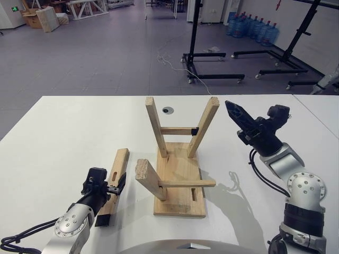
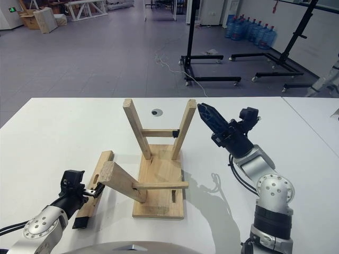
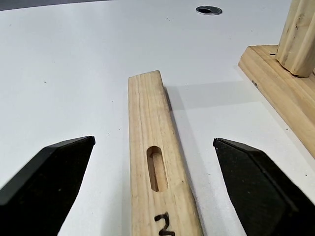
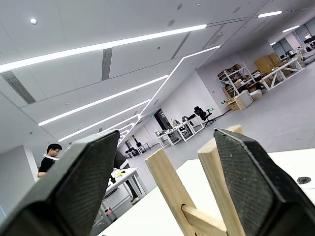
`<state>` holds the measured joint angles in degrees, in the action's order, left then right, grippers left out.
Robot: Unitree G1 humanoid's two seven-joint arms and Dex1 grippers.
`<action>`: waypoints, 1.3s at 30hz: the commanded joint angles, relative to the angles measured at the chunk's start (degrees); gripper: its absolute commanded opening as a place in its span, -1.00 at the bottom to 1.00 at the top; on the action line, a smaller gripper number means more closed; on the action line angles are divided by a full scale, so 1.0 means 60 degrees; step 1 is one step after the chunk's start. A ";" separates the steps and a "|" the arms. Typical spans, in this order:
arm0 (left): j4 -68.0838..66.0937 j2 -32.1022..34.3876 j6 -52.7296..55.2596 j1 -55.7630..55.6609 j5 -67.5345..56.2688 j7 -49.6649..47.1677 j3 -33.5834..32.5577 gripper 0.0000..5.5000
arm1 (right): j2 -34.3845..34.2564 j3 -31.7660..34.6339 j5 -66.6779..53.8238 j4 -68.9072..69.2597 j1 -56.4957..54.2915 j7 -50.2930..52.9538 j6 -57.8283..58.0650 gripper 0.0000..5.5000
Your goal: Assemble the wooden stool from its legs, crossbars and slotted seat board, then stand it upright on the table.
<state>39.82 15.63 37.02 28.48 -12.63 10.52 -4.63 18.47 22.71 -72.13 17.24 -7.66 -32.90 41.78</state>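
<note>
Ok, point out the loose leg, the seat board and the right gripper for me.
loose leg [image 3: 147,113]: left wrist view, flat face between slot and far end.
seat board [image 1: 180,166]: left eye view, bare wood near its middle.
right gripper [image 1: 231,107]: left eye view, at its fingertips.

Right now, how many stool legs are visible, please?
4: two upright legs at the seat board's far end, a tilted leg nearer, a loose leg by the left gripper.

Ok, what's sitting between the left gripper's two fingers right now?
The loose leg lies flat on the table between the left gripper and its open fingers, touching neither, as the left wrist view shows.
</note>
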 commanded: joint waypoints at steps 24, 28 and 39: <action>-0.0660 0.0623 0.0669 0.0369 -0.0347 0.0650 -0.0324 -0.26 | 0.0204 -0.0364 -0.0657 0.0294 -0.0059 0.0480 -0.0220 0.28; -0.1074 0.0703 -0.0934 -0.0291 -0.0130 0.0653 -0.1091 -0.26 | 0.0406 -0.0303 -0.0938 -0.0131 -0.0499 0.0448 -0.0130 0.28; 0.0639 0.0841 -0.2795 -0.3653 -0.6682 0.2718 -0.1923 -0.26 | 0.0272 -0.1360 -0.0497 0.0259 -0.1863 -0.0775 -0.0323 0.28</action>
<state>40.52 18.92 15.09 11.84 -35.35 22.60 -17.48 21.16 17.05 -74.42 16.33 -15.26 -35.30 39.88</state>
